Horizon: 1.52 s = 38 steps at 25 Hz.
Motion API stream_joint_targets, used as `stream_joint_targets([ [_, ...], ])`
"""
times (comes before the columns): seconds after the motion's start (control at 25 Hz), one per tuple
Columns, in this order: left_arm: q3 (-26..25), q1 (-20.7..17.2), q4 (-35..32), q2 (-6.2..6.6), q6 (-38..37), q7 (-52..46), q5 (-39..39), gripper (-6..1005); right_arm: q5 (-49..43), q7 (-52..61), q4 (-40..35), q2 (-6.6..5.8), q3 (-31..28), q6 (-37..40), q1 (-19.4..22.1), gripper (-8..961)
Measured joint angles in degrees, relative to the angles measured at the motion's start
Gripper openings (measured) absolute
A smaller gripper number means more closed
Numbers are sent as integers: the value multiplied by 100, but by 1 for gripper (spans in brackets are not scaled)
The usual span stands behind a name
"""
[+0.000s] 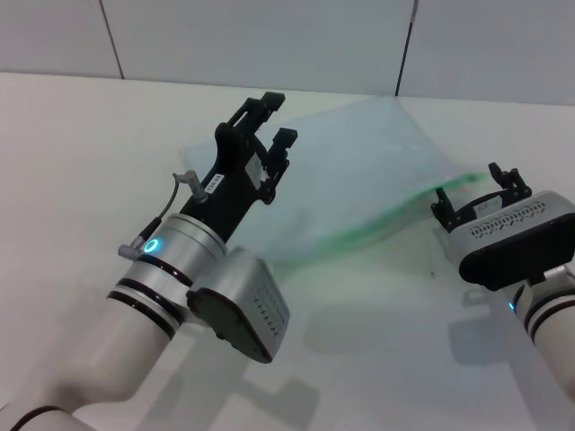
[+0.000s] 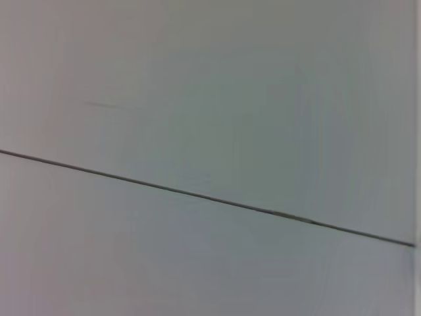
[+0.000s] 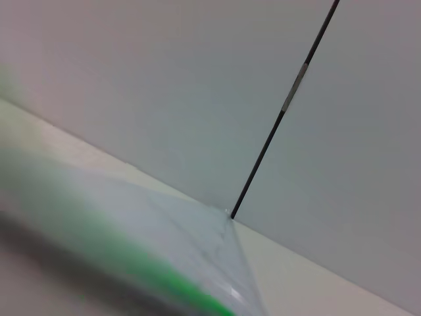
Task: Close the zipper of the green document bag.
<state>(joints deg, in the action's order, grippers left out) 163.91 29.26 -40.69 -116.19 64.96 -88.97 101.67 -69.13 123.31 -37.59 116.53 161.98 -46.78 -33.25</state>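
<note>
Table (image 1: 81,162): plain white, backed by a panelled wall (image 1: 269,36).

Green document bag (image 1: 359,171): large translucent pale pouch lying flat toward the far right of the table, set at a diagonal. Far corner sits near the wall seam; in the right wrist view the same corner (image 3: 217,230) reaches almost to the dark seam in the wall.

Zipper (image 1: 377,224): bright green strip along the bag's near long edge. Long axis runs from the robot's near-left up to its far-right, ending by the right arm. Slider not identifiable; too small or hidden.

Left gripper (image 1: 274,117): raised above the bag's left part, pointing away toward the wall. Jaws stand apart with a clear gap, holding nothing. Its wrist camera shows only wall panels, so it is aimed above the bag, not at it.

Right gripper (image 1: 476,193): low, at the right-hand end of the zipper, just beside or touching the green edge. Jaws look spread around that end, but they do not pinch the strip. The right wrist view shows the green edge (image 3: 177,289) running close under the camera.

Key relation: the zipper stretches away from the right gripper toward the robot's left and nearer side. Right arm is clearly the nearer one. Judgement: closing means a pull along that diagonal, with the left gripper needing to come down to steady the bag.
</note>
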Motion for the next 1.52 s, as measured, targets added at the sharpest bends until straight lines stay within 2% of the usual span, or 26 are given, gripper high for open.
stream_joint_targets([
  [0.04, 0, -1, 17, 0, 38, -48, 41, 394, 0, -10, -24, 0, 2, -46, 9, 544],
  [0.08, 0, -1, 27, 0, 50, -64, 55, 428, -1, -32, -53, 0, 4, -107, 20, 660],
  [0.12, 1, -1, 37, -1, 59, -70, 66, 511, -1, -58, -79, 1, 6, -153, 29, 777],
  [0.2, 1, -4, 56, -5, 90, -84, 89, 676, -1, -129, -144, 1, 10, -249, 41, 796],
  [0.36, 1, -7, 124, -21, 105, -81, 102, 704, 1, -198, -183, 1, 5, -307, 49, 833],
  [0.76, -32, -8, 212, -36, 216, -216, 49, 752, 5, -131, -187, 1, -70, -339, 39, 831],
  [1.08, -61, 53, 386, -64, 738, -1490, -469, 745, 6, 375, -187, 1, -273, -415, -21, 829],
  [1.52, -340, 192, 620, -47, 850, -3371, -972, 736, 6, 1253, -108, -20, -361, -541, -148, 827],
])
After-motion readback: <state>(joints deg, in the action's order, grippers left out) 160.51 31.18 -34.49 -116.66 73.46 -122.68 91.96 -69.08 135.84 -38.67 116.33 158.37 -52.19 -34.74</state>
